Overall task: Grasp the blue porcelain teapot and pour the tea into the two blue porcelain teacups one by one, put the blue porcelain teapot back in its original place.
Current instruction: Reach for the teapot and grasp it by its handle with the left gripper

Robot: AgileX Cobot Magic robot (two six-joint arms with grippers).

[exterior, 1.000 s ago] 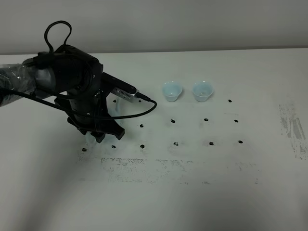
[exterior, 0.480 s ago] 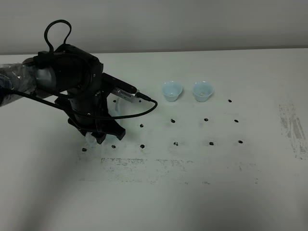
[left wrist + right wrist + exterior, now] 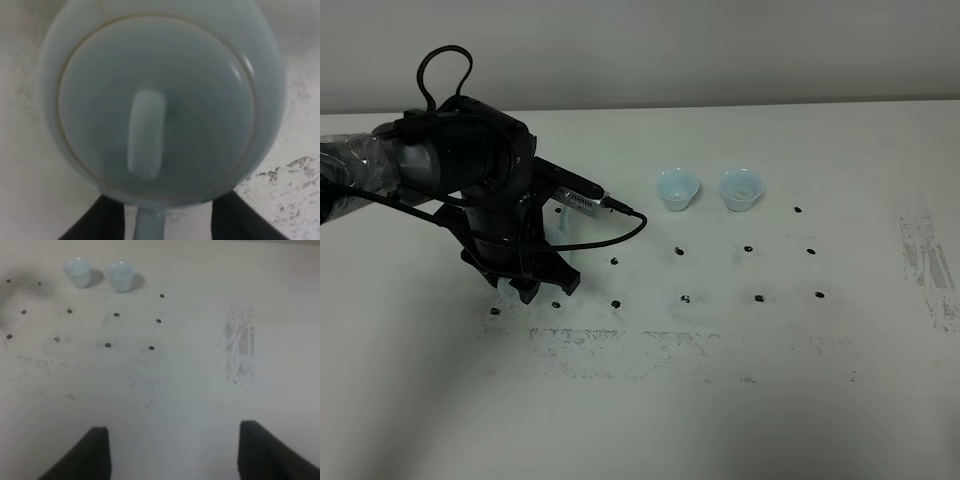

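The blue porcelain teapot (image 3: pixel 160 100) fills the left wrist view from above, with its knobbed lid and its loop handle (image 3: pixel 148 226) showing. My left gripper (image 3: pixel 166 216) is open, one black finger on each side of the handle with a gap on both sides. In the high view the left arm covers the pot, leaving only a pale sliver of the teapot (image 3: pixel 561 227) in sight beside the left gripper (image 3: pixel 532 281). The two blue porcelain teacups (image 3: pixel 677 188) (image 3: pixel 741 188) stand side by side to the right, also seen as teacups (image 3: pixel 79 271) (image 3: pixel 120 275). My right gripper (image 3: pixel 170 450) is open with nothing between its fingers.
A grid of small black dots (image 3: pixel 681 251) marks the white table. Scuffed grey patches lie along the front (image 3: pixel 620 345) and at the right (image 3: pixel 925 255). A black cable (image 3: pixel 620 228) loops out from the left arm towards the cups.
The left arm has shifted slightly over the teapot, and the pale patch below its gripper still shows. The cups have not moved.
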